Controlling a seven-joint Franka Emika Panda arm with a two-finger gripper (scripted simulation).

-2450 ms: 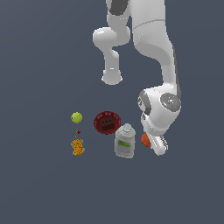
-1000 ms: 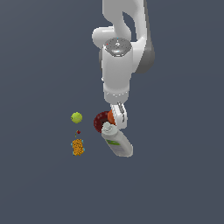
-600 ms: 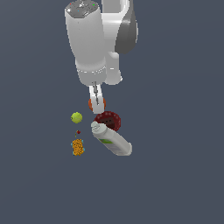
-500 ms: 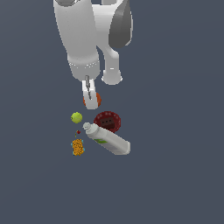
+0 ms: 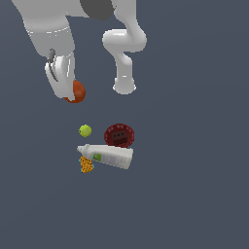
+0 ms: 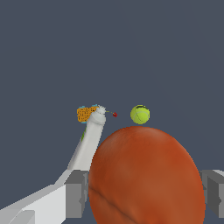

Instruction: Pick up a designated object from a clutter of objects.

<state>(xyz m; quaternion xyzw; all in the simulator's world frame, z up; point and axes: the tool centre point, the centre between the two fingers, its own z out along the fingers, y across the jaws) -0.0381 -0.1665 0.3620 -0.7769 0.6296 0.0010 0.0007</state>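
My gripper (image 5: 68,92) is shut on the orange-red ball (image 5: 76,91) and holds it well above the floor, up and toward the exterior view's left of the clutter. In the wrist view the ball (image 6: 146,175) fills the space between my two fingers (image 6: 77,193). Below lie the yellow-green ball (image 5: 85,130), the dark red round dish (image 5: 119,135), the white green-labelled bottle (image 5: 108,156) lying on its side, and the orange speckled block (image 5: 86,165) by the bottle's cap. The wrist view also shows the yellow-green ball (image 6: 140,114), the bottle (image 6: 89,142) and the block (image 6: 86,113).
The arm's white base (image 5: 124,86) stands behind the clutter. A tiny red dot (image 6: 115,114) lies near the bottle's cap. The dark grey floor (image 5: 194,194) spreads all around.
The gripper has risen and swung toward the exterior view's left with the orange ball in it. The bottle, upright 2.5 s ago, now lies on its side across the clutter.
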